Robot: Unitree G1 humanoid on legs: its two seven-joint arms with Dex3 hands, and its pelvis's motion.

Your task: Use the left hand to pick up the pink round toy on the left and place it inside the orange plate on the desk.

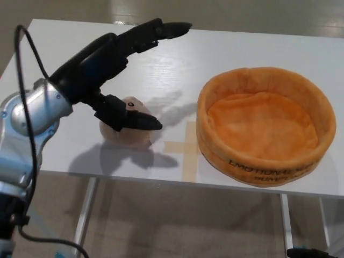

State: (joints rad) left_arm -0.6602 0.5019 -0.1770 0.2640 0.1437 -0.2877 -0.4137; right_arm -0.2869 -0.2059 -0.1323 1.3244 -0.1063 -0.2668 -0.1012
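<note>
The black left hand (110, 67) is spread open above the small pink round plush toy (127, 131), with its two fingers (156, 31) stretched toward the far side of the white wooden desk (64, 64) and its thumb (131, 119) across the toy's top. The toy sits near the front edge. Beside it a beige tape cross (185, 148) marks free surface, then the orange plush plate (266, 126), which is empty and also close to the front edge.
</note>
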